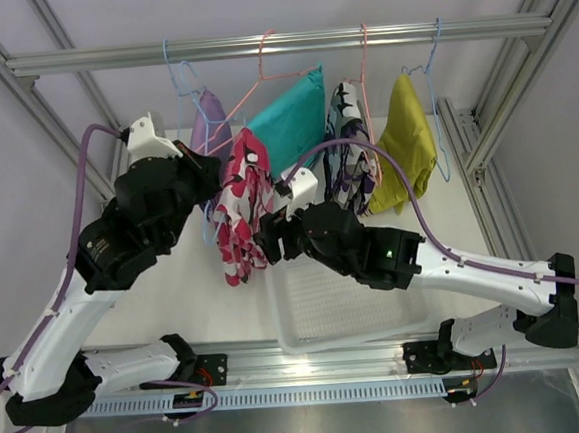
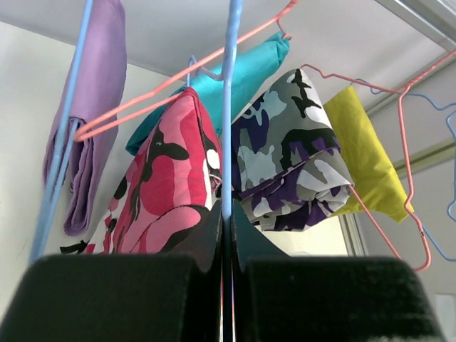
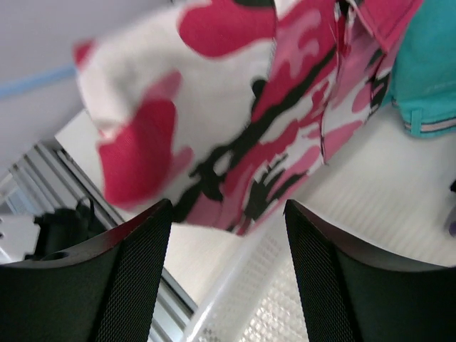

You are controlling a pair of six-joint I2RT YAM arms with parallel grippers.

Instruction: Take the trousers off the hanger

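White desk point(image 1: 201, 299) under the rail point(image 1: 276, 44); left fingers point(image 2: 210, 246) clamp a blue hanger point(image 2: 226, 107), right fingers point(image 3: 139, 278) gape empty at the pink camo trousers point(image 3: 235, 128). Looks like grab-and-pull next.

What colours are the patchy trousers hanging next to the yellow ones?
Purple, grey, white and black camouflage trousers; the left wrist view shows them best.

Below the rail point(image 1: 276, 44), five trousers: one pink camo point(image 1: 241, 205), one lilac point(image 1: 210, 117), one teal point(image 1: 290, 121), one purple camo point(image 1: 347, 147), one mustard point(image 1: 407, 142). Hooked on the rail, at least four hangers: blue hanger point(image 1: 169, 65) twice, pink hanger point(image 1: 267, 53) twice; exact total unclear. Nearer than the rail, on the tabletop point(image 1: 175, 296), one tray point(image 1: 317, 315). Two arms, two grippers: left gripper point(image 1: 209, 173), right gripper point(image 1: 271, 240).
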